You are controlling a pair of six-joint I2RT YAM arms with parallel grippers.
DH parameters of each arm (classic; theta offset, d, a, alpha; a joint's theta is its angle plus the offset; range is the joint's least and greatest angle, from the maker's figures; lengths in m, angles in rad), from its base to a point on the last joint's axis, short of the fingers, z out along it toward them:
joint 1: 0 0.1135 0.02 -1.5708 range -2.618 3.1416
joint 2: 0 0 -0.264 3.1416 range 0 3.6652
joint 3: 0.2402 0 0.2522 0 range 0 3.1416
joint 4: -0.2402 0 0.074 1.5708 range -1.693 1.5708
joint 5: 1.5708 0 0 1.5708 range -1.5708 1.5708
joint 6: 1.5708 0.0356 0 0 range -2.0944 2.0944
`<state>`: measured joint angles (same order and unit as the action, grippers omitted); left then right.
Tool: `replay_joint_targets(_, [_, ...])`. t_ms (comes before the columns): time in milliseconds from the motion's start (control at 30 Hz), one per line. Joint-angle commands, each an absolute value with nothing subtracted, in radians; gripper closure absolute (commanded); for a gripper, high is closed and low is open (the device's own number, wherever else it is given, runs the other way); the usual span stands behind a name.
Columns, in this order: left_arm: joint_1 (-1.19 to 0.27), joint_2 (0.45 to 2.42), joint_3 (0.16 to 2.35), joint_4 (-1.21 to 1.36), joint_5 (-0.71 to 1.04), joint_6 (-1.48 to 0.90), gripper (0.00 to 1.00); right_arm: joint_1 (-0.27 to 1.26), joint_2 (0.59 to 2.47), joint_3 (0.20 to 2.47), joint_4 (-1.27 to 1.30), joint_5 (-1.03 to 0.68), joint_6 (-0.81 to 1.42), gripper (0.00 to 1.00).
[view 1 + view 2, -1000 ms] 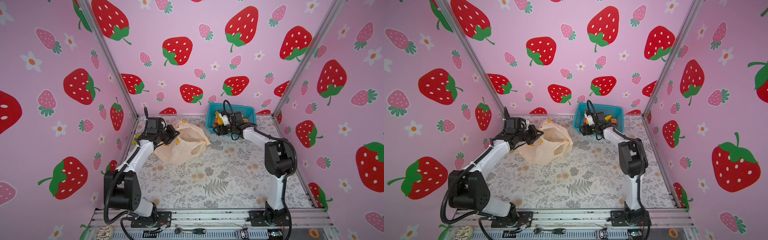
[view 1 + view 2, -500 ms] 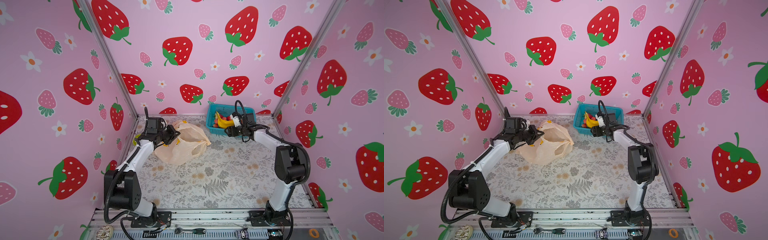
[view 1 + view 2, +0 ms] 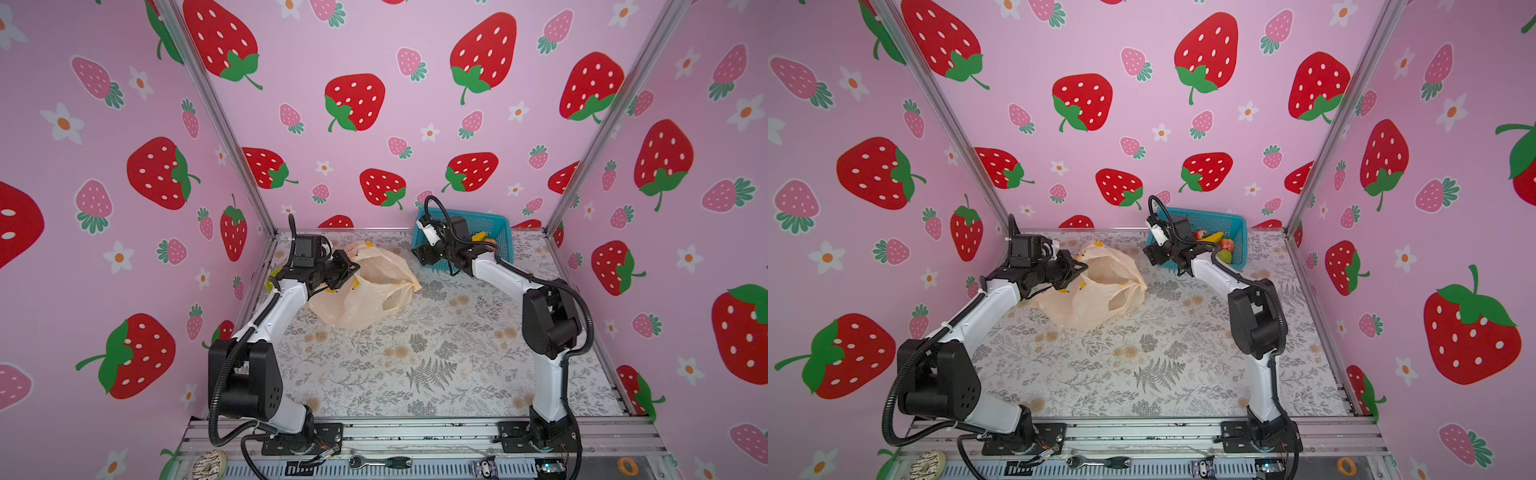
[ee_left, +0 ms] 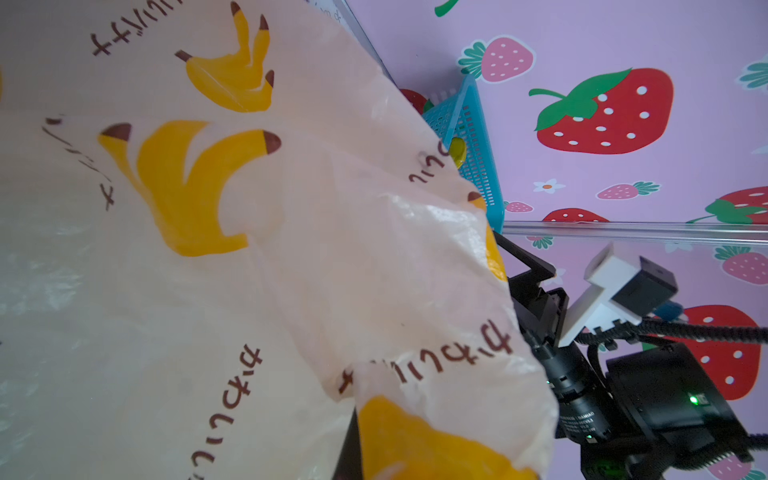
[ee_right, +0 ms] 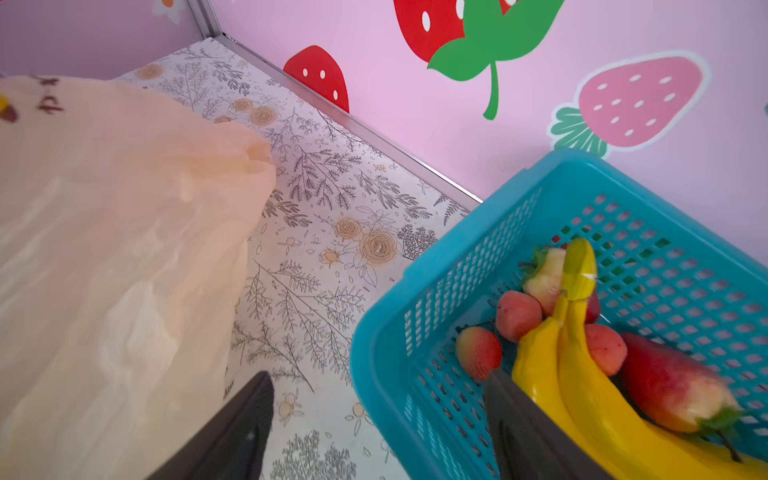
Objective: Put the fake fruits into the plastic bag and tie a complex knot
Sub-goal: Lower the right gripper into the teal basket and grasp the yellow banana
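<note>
The peach plastic bag (image 3: 370, 286) (image 3: 1096, 295) lies crumpled at the back left of the table, printed with bananas (image 4: 195, 183). My left gripper (image 3: 351, 268) (image 3: 1079, 266) is shut on the bag's upper edge, and the film hides most of its fingers (image 4: 348, 449). The fake fruits sit in the blue basket (image 3: 494, 224) (image 5: 415, 282): yellow bananas (image 5: 573, 374) (image 3: 1212, 237), strawberries (image 5: 478, 351) and a green fruit (image 3: 1225, 256). My right gripper (image 3: 419, 251) (image 3: 1150, 253) (image 5: 378, 378) is open, straddling the basket's near wall and holding nothing. No knot is in view.
A red-and-yellow pear-like fruit (image 5: 669, 386) also lies in the basket. A lime-green bowl (image 3: 272, 276) peeks out behind the left arm by the wall. A ratchet (image 3: 378, 461) and a doughnut (image 3: 208, 461) lie on the front rail. Walls close in the back and sides.
My right gripper swung right over the basket, then came back left to the basket's near-left corner, still open. The left gripper and the bag have stayed put.
</note>
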<state>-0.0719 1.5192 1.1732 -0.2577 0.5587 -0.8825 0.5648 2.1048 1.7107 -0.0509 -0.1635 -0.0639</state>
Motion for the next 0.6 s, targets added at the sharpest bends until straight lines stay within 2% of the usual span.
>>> replay_joint_targets(0, [-0.064,1.519,1.198,-0.253,0.563,-0.873,1.0,0.565,2.193,1.811,-0.086,-0.095,0.016,0.23])
replay_joint_targets(200, [-0.059,1.52,1.197,-0.247,0.571,-0.878,1.0,0.588,2.341,2.004,-0.162,-0.02,0.148,0.26])
replay_joint_targets(333, [-0.055,1.523,1.195,-0.244,0.572,-0.881,1.0,0.59,2.418,2.123,-0.273,0.017,0.213,0.33])
replay_joint_targets(433, [-0.055,1.524,1.194,-0.244,0.573,-0.881,1.0,0.589,2.398,2.089,-0.314,0.049,0.216,0.39])
replay_joint_targets(567, [-0.054,1.525,1.193,-0.241,0.575,-0.884,1.0,0.572,2.287,1.901,-0.29,0.057,0.222,0.47])
